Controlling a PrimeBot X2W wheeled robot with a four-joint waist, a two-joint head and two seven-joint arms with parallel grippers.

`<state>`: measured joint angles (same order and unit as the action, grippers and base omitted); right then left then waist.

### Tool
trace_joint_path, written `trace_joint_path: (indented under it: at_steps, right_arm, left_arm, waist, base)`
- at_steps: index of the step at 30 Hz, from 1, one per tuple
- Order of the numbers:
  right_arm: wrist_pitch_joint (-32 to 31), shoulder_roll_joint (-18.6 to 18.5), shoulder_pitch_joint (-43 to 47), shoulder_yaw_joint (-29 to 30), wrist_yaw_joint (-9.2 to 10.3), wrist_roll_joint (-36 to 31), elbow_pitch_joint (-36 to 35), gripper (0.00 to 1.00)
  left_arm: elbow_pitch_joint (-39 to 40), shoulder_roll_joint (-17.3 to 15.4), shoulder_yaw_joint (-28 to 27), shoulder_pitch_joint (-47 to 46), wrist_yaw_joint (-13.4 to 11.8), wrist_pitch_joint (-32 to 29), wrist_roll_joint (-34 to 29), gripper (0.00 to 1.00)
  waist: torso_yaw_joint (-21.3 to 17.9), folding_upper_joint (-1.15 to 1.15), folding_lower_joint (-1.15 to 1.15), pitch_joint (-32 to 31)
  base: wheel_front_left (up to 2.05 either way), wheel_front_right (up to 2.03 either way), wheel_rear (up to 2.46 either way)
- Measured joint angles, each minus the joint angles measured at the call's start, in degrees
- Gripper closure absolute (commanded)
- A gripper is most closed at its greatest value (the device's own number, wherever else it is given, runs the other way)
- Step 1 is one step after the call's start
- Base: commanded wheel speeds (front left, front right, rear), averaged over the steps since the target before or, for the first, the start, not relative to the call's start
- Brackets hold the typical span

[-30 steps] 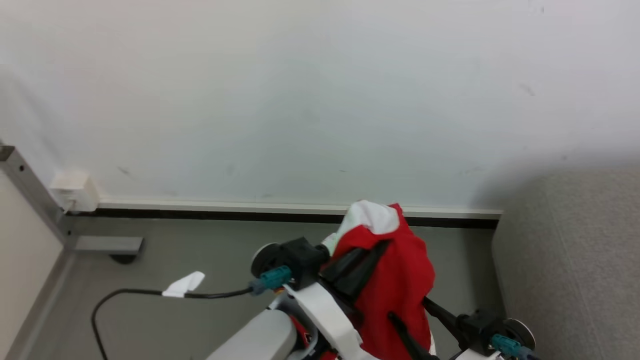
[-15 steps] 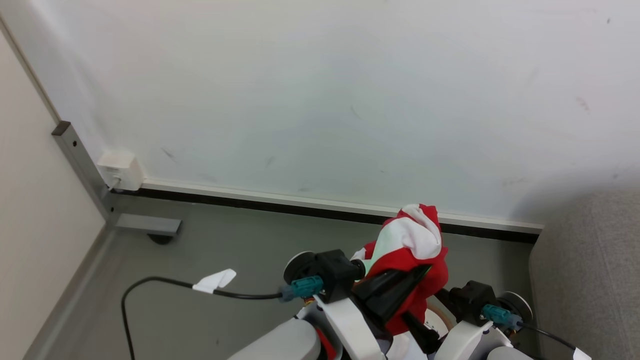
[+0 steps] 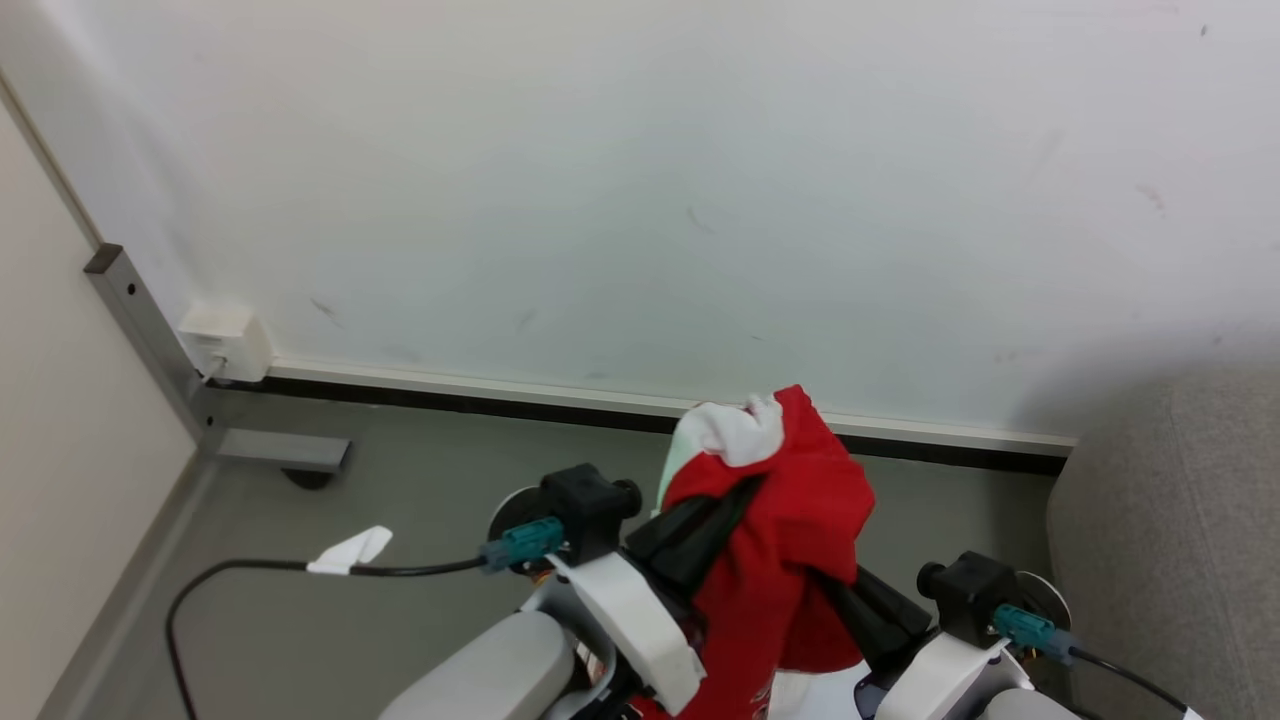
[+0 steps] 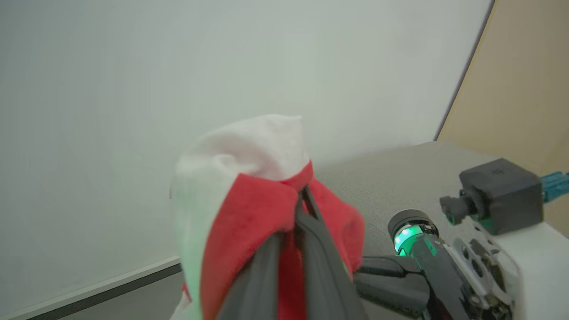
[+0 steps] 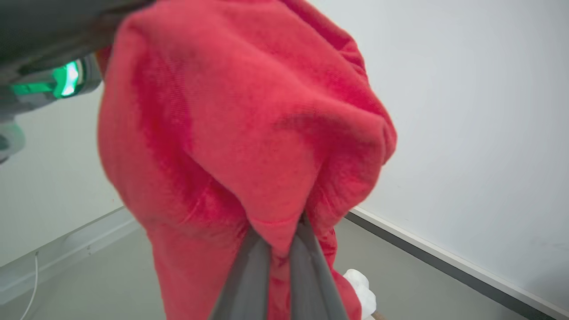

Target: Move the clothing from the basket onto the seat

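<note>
Clothing [image 3: 790, 520]: one bundle, bright red with one white patch at its top, held in the air between the robot's two arms and well left of the seat [image 3: 1170, 540]. Whether it is one garment or two cannot be told.

Two tools are engaged. The left tool [image 4: 298, 213] is clamped on the upper fold, where red meets white. The right tool [image 5: 284, 242] has its fingers pinched together on a fold of red fabric that drapes over them.

Beyond the arms lies grey floor [image 3: 420, 480], carrying one black cable [image 3: 430, 568] with one white tag [image 3: 350, 550]. One corner of the seat shows at the right edge. Farther off are one baseboard [image 3: 500, 385], one white wall box [image 3: 225, 343], one grey metal post [image 3: 140, 320] and the pale wall [image 3: 640, 200].

Compared with half a second ago, the left arm's wrist has shifted left, the two wrists stand farther apart, and the red fabric hangs longer between them. The white patch, then broad across the top, is now small and at the upper left. The head view itself has shifted only slightly.
</note>
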<state>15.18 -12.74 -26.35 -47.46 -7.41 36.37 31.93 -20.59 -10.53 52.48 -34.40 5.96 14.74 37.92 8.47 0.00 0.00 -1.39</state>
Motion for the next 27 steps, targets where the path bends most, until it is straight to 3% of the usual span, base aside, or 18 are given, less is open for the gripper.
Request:
trace_joint_path:
  at_steps: [14, 15, 16, 17, 18, 27]
  right_arm:
    - [0.0, -0.32, 7.03, 11.5, 0.0, 2.77, -13.97, 1.0]
    - [0.0, -0.29, 7.45, 12.67, 0.0, 3.15, -14.79, 1.0]
    - [0.0, -0.29, 7.88, 13.73, 0.0, 3.22, -15.35, 1.0]
    - [0.0, -0.31, 8.22, 14.9, 0.0, 3.22, -15.6, 1.0]
    - [0.0, -0.33, 8.56, 15.95, 0.0, 3.21, -15.91, 1.0]
    - [0.0, 0.15, 10.23, 26.8, 0.0, 2.63, -17.41, 1.0]
  left_arm:
    - [-2.11, 0.01, -2.47, 2.88, 0.07, 0.4, -0.74, 1.0]
    - [-1.68, 0.19, -2.35, 3.12, 0.19, 0.4, -0.97, 0.87]
    - [-1.19, 0.35, -2.25, 3.31, 0.48, 0.4, -1.27, 0.62]
    - [-0.69, 0.56, -2.2, 3.47, 0.57, 0.4, -1.47, 0.16]
    - [0.07, 0.73, -2.27, 3.7, 0.66, 0.4, -1.6, 0.0]
    - [5.46, -0.08, 1.92, 5.6, 1.35, 0.41, -2.53, 0.0]
  waist:
    - [-2.4, 0.0, 0.0, 0.62]
    - [-2.69, 0.0, 0.0, 0.67]
    - [-3.01, 0.0, 0.0, 0.72]
    - [-3.34, 0.0, 0.0, 0.76]
    - [-3.72, 0.0, 0.0, 0.8]
    - [-8.57, 0.0, 0.0, 1.0]
  base:
    - [0.0, 0.0, 0.0]
    - [0.0, 0.0, 0.0]
    - [0.0, 0.0, 0.0]
    - [0.0, 0.0, 0.0]
    - [0.0, 0.0, 0.0]
    - [0.0, 0.0, 0.0]
